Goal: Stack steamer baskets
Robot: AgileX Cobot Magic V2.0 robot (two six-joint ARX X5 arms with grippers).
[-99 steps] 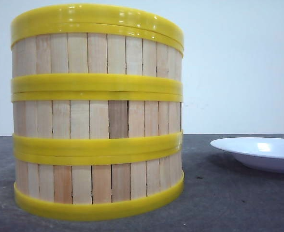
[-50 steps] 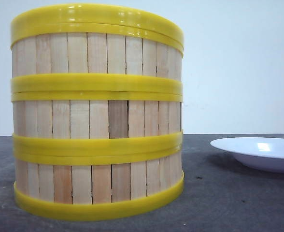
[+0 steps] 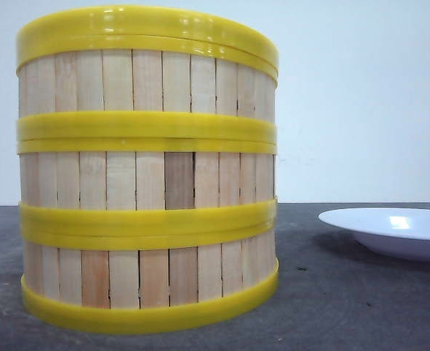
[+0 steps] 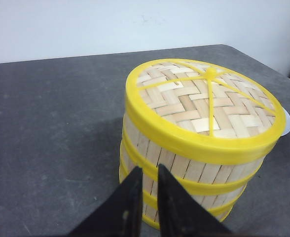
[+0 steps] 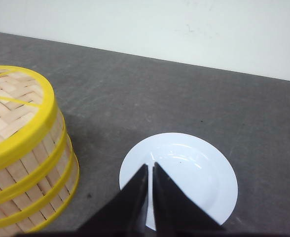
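Three steamer baskets stand stacked in one column (image 3: 148, 179) on the dark table: bottom basket (image 3: 148, 278), middle basket (image 3: 120, 179), top basket (image 3: 148, 80). A woven lid (image 4: 204, 98) with a yellow rim covers the top. In the left wrist view the stack (image 4: 194, 170) stands just beyond my left gripper (image 4: 148, 169), whose fingers are close together with nothing between them and apart from the wall. My right gripper (image 5: 150, 166) hovers shut and empty above a white plate, with the stack (image 5: 21, 168) off to one side. Neither gripper shows in the front view.
A white plate (image 3: 390, 230) lies on the table to the right of the stack; its bare rim (image 5: 209, 148) shows beyond my right fingers. A sliver of the plate (image 4: 287, 121) peeks out behind the stack. A pale wall backs the grey table (image 5: 184, 94).
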